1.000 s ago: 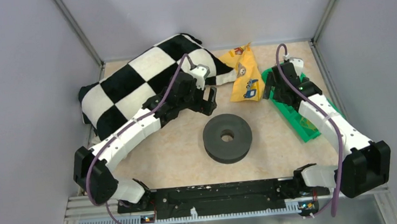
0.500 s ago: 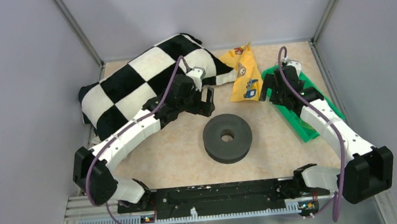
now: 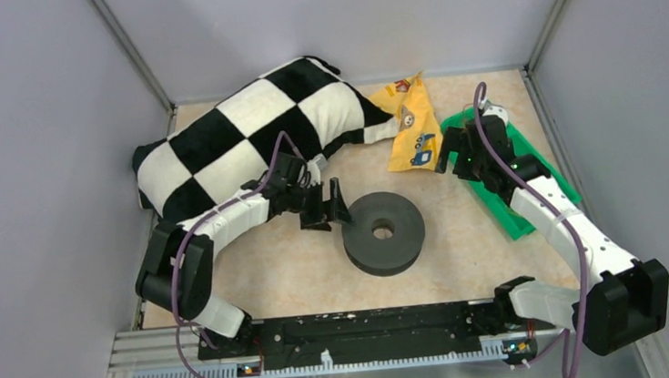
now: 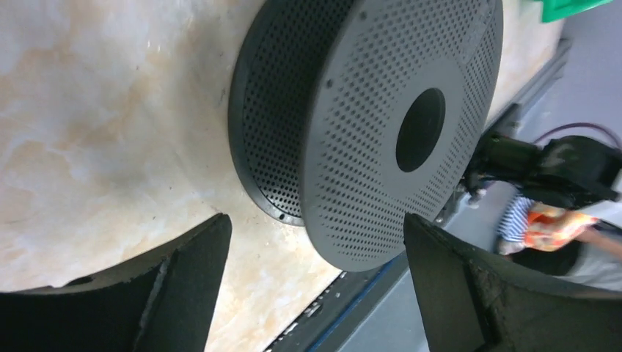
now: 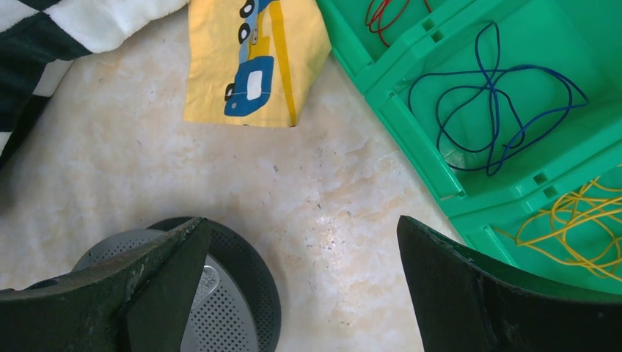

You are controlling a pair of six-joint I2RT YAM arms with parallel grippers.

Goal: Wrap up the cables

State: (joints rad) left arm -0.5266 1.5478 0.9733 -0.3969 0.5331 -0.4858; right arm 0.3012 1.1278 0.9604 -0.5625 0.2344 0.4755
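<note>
From above, the left arm has drawn back off the chequered cushion point(image 3: 244, 133) and dropped low. The left tool point(image 3: 328, 206) now sits just beside the dark grey spool point(image 3: 384, 232), on its left edge, where a second ago it hung well behind it. The right tool point(image 3: 452, 153) has shifted only a little and hovers behind and to the right of the spool, at the far end of the green tray point(image 3: 499, 200). A yellow printed packet point(image 3: 412, 127) lies behind the spool. My reading is that the left arm is lining up to steady or grip the spool, while nothing has been wound yet.

The left wrist camera adds what the overhead cannot. The spool is perforated with two flanges and a centre hole, and no wire shows on the part in view. The left tool's jaws stand wide apart with the spool rim between them, gripping nothing.

The right wrist camera alone shows the cables. In the tray's compartments to the right of the spool lie a loose blue cable point(image 5: 499, 110), a red cable point(image 5: 389, 13) at the frame's top edge and a yellow cable point(image 5: 572, 220). The right tool is spread wide and empty over bare bench between the spool and the tray — a lift of the spool by the left tool looks likely to come next.
</note>
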